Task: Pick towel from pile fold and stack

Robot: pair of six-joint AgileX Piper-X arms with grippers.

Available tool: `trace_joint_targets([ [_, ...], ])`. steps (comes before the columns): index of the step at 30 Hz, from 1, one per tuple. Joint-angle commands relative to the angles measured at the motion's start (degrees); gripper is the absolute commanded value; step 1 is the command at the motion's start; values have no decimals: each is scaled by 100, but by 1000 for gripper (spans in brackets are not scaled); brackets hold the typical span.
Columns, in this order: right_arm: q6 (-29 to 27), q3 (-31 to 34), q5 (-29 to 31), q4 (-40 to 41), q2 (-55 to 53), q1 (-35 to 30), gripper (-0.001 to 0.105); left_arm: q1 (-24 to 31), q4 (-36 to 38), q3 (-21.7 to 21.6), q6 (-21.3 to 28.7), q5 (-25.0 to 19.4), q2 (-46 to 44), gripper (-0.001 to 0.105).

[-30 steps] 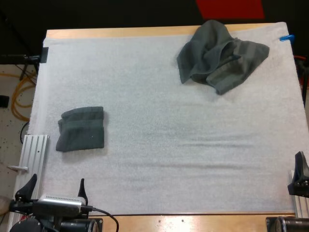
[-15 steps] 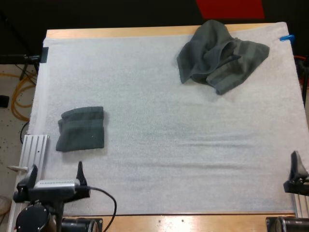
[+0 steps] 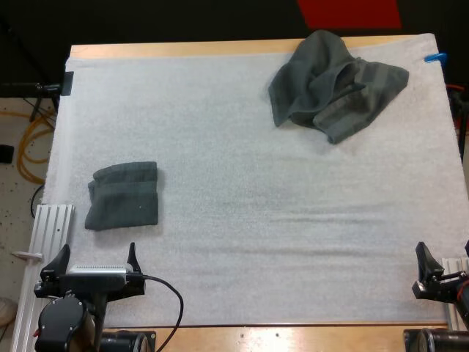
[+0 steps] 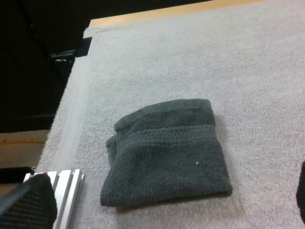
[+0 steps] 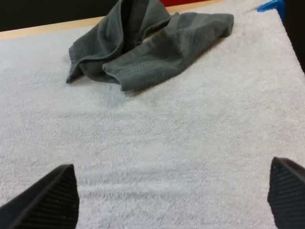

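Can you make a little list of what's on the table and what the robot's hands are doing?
crumpled towel: far right of the white mat
folded towel: near left, lying flat
left gripper: open, empty, just short of the folded towel
right gripper: open, empty, at the mat's near right edge
surface: wooden table

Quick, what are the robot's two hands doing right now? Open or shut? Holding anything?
Left gripper: open, holding nothing, near the folded towel.
Right gripper: open, holding nothing, facing the crumpled towel.
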Motion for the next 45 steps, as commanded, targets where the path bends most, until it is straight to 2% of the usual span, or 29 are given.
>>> trace_joint_targets([
  [1, -70, -7, -52, 8, -191, 0, 78, -13, -15, -10, 4, 26, -817, 104],
  [14, -55, -7, -22, -24, -252, 54, 78, -29, -93, 32, 4, 37, -817, 104],
  [24, -55, -7, -22, -33, -252, 764, 78, 455, -101, 32, 4, 37, -817, 104],
  [33, -55, -7, -22, -33, -236, 799, 78, 444, -101, 32, 4, 76, -801, 104],
  [39, -55, -7, -22, -33, -236, 799, 78, 112, -101, 32, 4, 81, -801, 104],
  [45, -55, -7, -22, -33, -236, 799, 78, 99, -101, 32, 4, 137, -801, 104],
])
